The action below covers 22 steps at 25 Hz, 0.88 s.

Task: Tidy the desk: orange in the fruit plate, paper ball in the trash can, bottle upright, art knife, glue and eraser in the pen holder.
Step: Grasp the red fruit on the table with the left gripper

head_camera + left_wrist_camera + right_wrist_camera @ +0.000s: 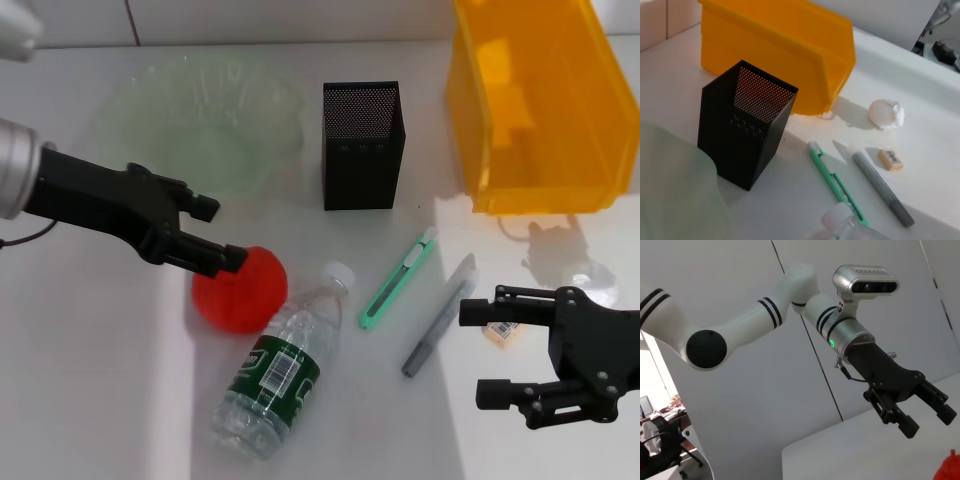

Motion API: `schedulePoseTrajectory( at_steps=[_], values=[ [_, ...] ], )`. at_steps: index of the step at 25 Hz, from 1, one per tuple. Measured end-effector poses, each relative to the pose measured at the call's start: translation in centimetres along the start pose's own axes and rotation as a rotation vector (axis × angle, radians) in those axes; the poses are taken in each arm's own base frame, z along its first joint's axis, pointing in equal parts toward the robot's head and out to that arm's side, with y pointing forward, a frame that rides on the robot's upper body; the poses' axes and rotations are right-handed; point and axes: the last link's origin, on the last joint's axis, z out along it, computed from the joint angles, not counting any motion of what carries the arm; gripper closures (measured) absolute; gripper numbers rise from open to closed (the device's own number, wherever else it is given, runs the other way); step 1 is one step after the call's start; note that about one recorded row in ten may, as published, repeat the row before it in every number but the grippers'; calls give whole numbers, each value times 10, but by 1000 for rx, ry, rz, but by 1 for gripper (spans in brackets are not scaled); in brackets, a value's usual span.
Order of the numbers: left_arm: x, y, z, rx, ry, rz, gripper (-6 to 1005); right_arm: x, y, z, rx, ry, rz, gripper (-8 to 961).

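Left gripper (222, 233) reaching in from the left of the head view, fingers spread wide, tips poised at the upper edge of the orange (240, 289); not gripping anything yet. Placed so, most likely, to close around the fruit and carry it up and left to the fruit plate (130, 105), the pale green glass dish in the upper left of the frame. Plate holding nothing for now.

Right gripper (493, 353) hovering at the lower right of the head view, fingers apart and empty, just beside the eraser (500, 331); probably waiting there for the small items near it.

Bottle (281, 366) lying on its side at bottom centre, cap pointing up and right, body touching or nearly touching the orange. Art knife (398, 277), green, lying diagonally right of the bottle's cap; grey glue stick parallel to it, farther right. Paper ball (885, 113) sitting on the desk (90, 400), right of centre in the left wrist view, near the yellow bin.

Pen holder (362, 144), black mesh, upright at upper centre, looking empty from above. Trash can (540, 100), the yellow bin at upper right, also showing nothing inside. All items out of their containers, so task barely begun.
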Motion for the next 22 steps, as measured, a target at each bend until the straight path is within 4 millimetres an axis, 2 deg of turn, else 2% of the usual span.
schedulePoseTrajectory(
  at_steps=[8,14,22],
  values=[
    [6,-3,27,75,-152,115,184,4,-2,-9,64,0,6,131],
    [6,-5,36,100,-190,145,185,6,-10,-12,127,16,18,132],
    [3,-4,49,92,-220,168,188,6,-11,-12,135,20,18,133]
  ],
)
